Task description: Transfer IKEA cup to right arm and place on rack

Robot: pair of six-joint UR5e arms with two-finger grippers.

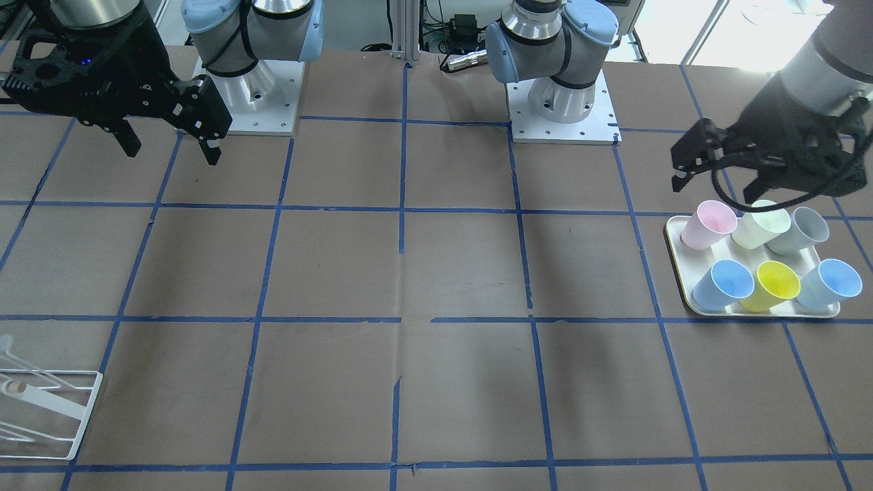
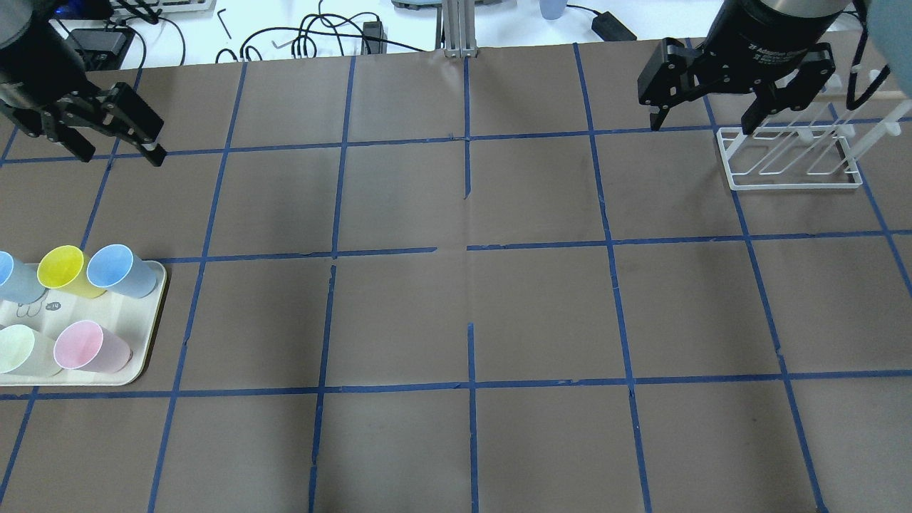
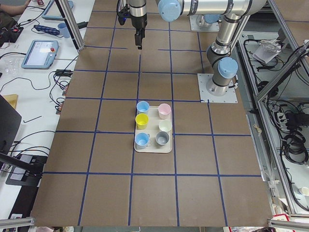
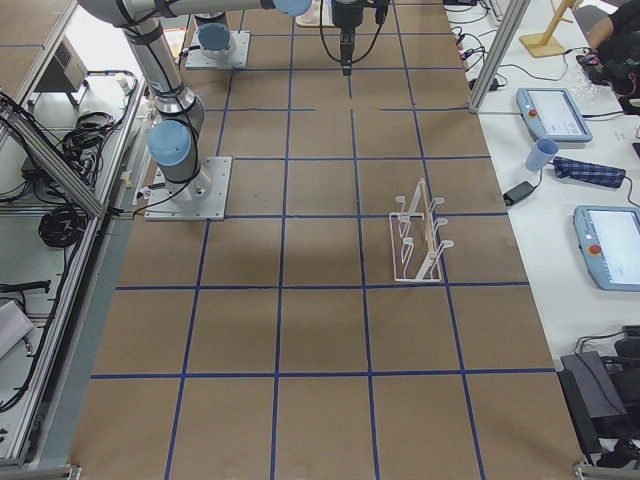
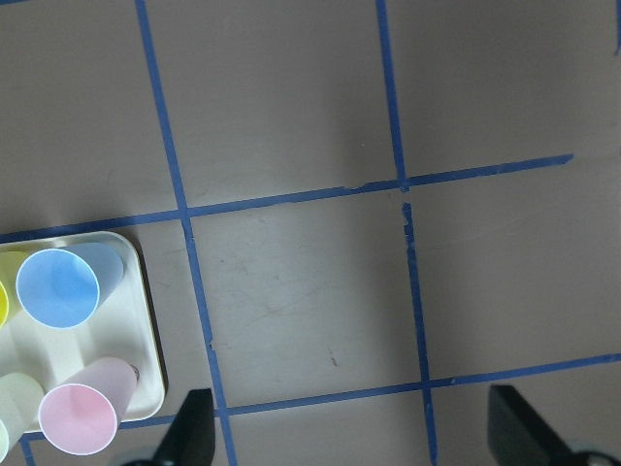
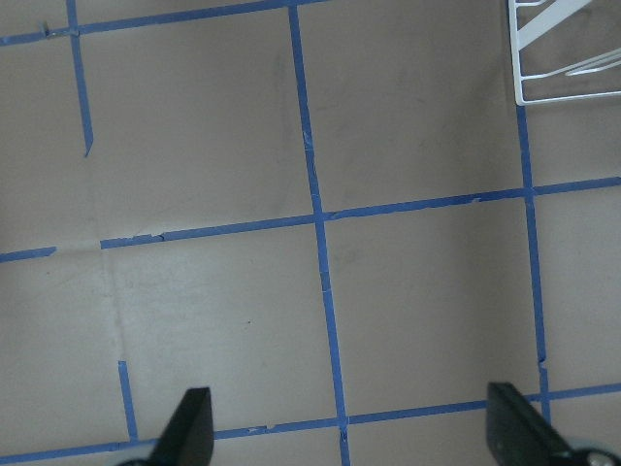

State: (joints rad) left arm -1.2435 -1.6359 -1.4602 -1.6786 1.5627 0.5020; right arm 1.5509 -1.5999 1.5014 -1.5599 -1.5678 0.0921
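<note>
Two pale blue IKEA cups [image 1: 723, 283] [image 1: 831, 283] stand upright on a cream tray [image 1: 764, 312] with other cups. One blue cup also shows in the overhead view [image 2: 121, 269] and in the left wrist view [image 5: 58, 288]. My left gripper [image 1: 716, 177] is open and empty, raised beside the tray, toward the table's middle. My right gripper [image 1: 172, 153] is open and empty, raised at the other end of the table. The white wire rack [image 2: 791, 157] stands on the table on my right side, and the right gripper [image 2: 702, 127] hangs just left of it in the overhead view.
A yellow cup [image 1: 774, 285], a pink cup [image 1: 709, 225], a pale green cup [image 1: 760, 225] and a grey cup [image 1: 801, 230] share the tray. The brown table is marked with a blue tape grid. Cables and devices lie past the far edge.
</note>
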